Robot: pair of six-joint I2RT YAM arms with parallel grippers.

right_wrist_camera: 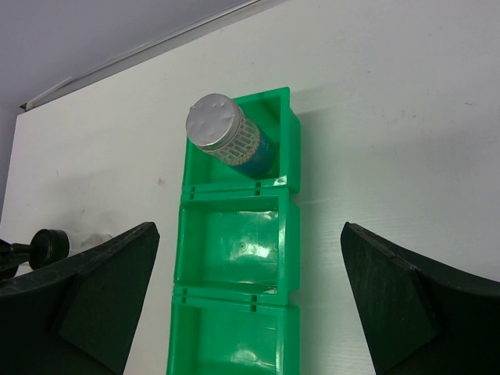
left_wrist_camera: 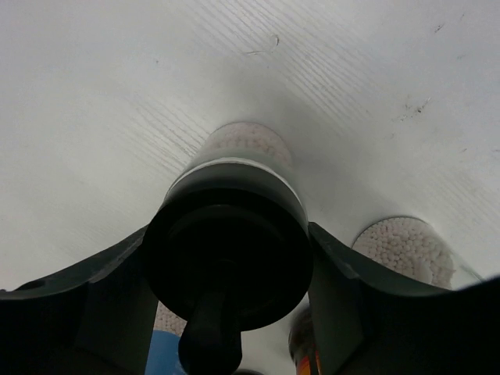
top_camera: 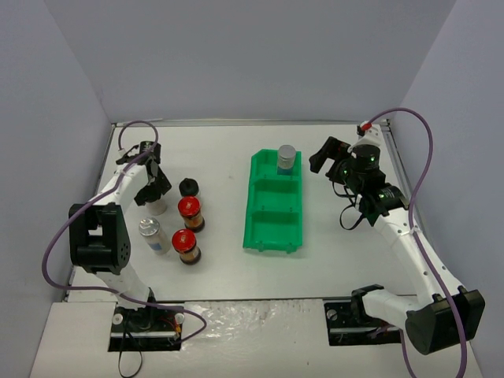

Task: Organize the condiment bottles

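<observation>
My left gripper (top_camera: 155, 191) is shut on a black-capped condiment bottle (left_wrist_camera: 234, 195) with a pale beaded body at the table's left; both fingers press its cap. A second black-capped bottle (top_camera: 188, 187) stands just to its right. Two red-capped bottles (top_camera: 190, 211) (top_camera: 187, 246) and a silver-capped one (top_camera: 151, 235) stand nearer the front. Another silver-capped bottle (right_wrist_camera: 226, 141) sits in the far compartment of the green bin (top_camera: 260, 236). My right gripper (right_wrist_camera: 250, 230) hangs open above the bin's right side, holding nothing.
The green bin (right_wrist_camera: 291, 226) has three compartments in a row, running front to back. Grey walls enclose the table on the left, back and right. Cables loop beside both arms.
</observation>
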